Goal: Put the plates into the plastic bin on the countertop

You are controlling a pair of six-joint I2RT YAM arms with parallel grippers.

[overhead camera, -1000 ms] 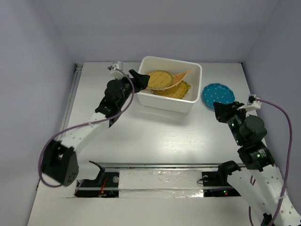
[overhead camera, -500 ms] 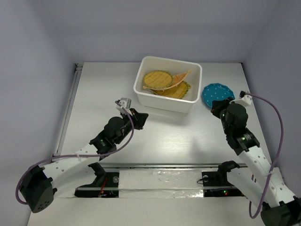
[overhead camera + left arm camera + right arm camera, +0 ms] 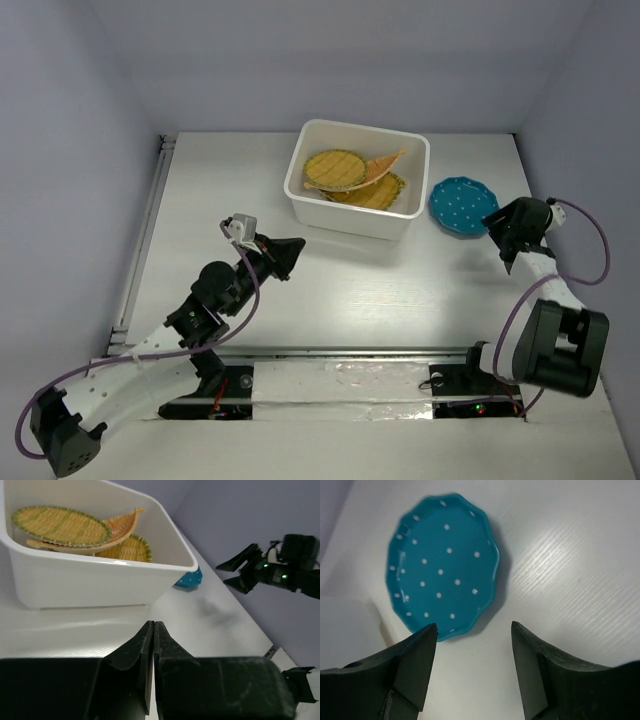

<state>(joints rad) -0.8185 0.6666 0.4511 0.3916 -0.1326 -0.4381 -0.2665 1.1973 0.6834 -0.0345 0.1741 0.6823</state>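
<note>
The white plastic bin (image 3: pixel 350 217) stands at the back of the countertop (image 3: pixel 350 290) and holds several woven wicker plates (image 3: pixel 337 170). The left wrist view shows those plates (image 3: pixel 60 525) stacked behind the bin's front wall (image 3: pixel 90 582). A teal white-dotted plate (image 3: pixel 462 205) lies flat on the countertop just right of the bin. My right gripper (image 3: pixel 497 235) is open just beside that plate's near right edge. In the right wrist view its jaws (image 3: pixel 474 626) frame the teal plate's (image 3: pixel 442 565) near rim without touching it. My left gripper (image 3: pixel 298 245) is shut and empty, in front of the bin's left corner.
A metal rail (image 3: pixel 150 220) runs along the countertop's left edge. Pale walls close in the back and both sides. The arm bases and a taped strip (image 3: pixel 340 385) line the near edge. The left wrist view catches the open right gripper (image 3: pixel 237 572) across the table.
The left arm has drawn back from the bin toward the near edge and its gripper has shut. The right gripper has opened and lowered beside the teal plate.
</note>
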